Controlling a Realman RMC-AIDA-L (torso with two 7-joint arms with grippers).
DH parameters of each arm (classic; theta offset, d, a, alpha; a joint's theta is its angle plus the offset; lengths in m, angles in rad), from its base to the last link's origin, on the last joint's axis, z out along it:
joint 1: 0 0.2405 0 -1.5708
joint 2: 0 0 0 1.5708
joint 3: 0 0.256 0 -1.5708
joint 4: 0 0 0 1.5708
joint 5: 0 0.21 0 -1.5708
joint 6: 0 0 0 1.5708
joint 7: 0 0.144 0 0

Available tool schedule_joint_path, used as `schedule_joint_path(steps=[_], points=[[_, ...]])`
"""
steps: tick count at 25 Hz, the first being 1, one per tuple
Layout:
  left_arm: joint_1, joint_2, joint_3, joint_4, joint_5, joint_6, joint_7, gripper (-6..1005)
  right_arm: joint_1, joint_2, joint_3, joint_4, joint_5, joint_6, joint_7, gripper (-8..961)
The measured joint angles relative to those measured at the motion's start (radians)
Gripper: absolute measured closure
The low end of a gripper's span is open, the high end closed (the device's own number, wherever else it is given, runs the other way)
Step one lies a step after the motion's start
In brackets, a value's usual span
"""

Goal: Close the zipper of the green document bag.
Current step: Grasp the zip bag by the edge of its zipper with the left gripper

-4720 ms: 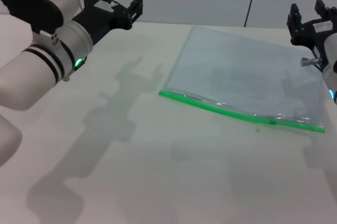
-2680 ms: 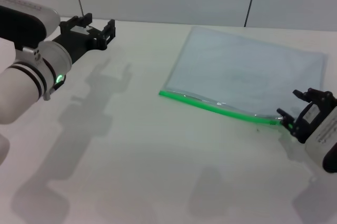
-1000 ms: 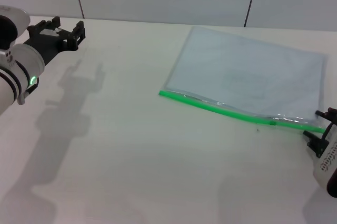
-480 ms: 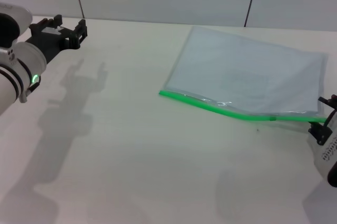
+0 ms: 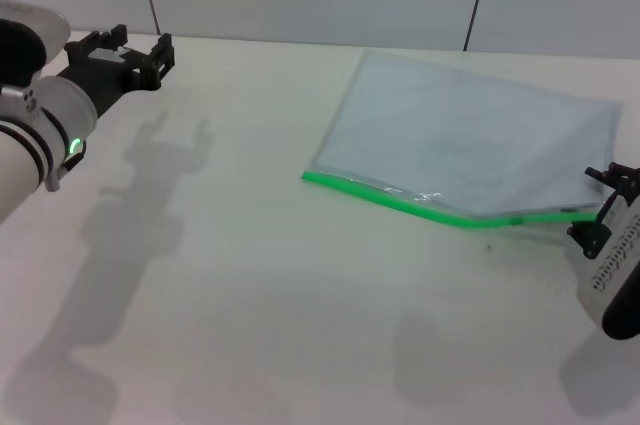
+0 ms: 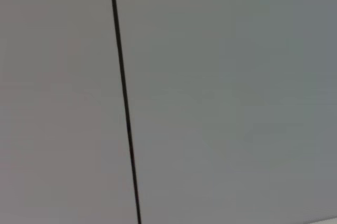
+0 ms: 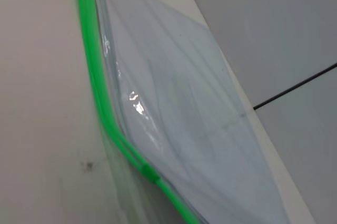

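Observation:
The green document bag [image 5: 470,135] lies flat on the white table, right of centre. Its zipper [image 5: 400,201] runs along the near long edge, with the small slider [image 5: 517,217] close to the right end. My right gripper [image 5: 598,203] is at that right end and is open at the bag's corner, which is raised a little off the table. The right wrist view shows the zipper [image 7: 89,66], the slider [image 7: 149,172] and the translucent bag [image 7: 174,108] from close by. My left gripper [image 5: 120,50] hovers open at the far left, well away from the bag.
The white table [image 5: 280,285] stretches bare-looking in front and to the left, crossed by the left arm's shadow. A grey panelled wall stands behind it; the left wrist view shows only that wall and its dark seam [image 6: 124,103].
My right gripper came from behind the bag to the near right corner, and the zipper's right end has risen off the table. The left arm swung out to the left, then back slightly.

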Motion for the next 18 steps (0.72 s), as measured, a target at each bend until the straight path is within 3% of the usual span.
schedule_joint_path(steps=[14,18], points=[[-0.009,0.000,0.007,-0.007,0.000,0.001,-0.004,450,0.059,0.002,0.004,0.052,-0.059,0.014,0.000,466],[-0.009,0.000,0.008,-0.009,0.000,0.002,-0.004,455,0.072,0.003,0.012,0.052,-0.061,0.011,0.008,617]])
